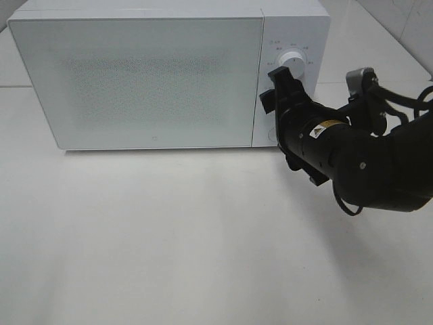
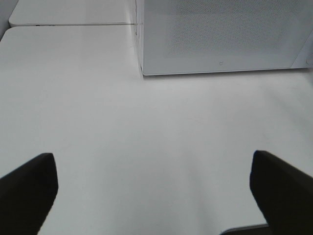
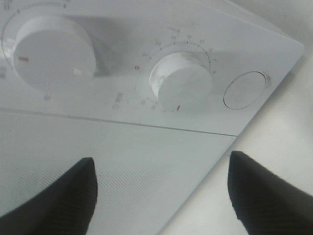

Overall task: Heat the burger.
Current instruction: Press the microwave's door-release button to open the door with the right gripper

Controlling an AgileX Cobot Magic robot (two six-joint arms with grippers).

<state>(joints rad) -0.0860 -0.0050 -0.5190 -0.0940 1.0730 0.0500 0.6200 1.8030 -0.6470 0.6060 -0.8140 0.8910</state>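
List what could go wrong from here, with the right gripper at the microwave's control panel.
1. The right gripper hangs open close to the lower dial; a stray brush could shift its setting.
2. The round button sits beside that dial; a knock might press it.
3. No view shows the burger, and the frosted door of the microwave hides the inside, so it may run empty.

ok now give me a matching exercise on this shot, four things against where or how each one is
Things:
1 microwave door
2 upper dial
3 left gripper
4 right gripper

Place or state:
a open, in front of the control panel
b closed
c open, above the white table
d white, near the top of the panel

Pairs: 1-b, 2-d, 3-c, 4-a
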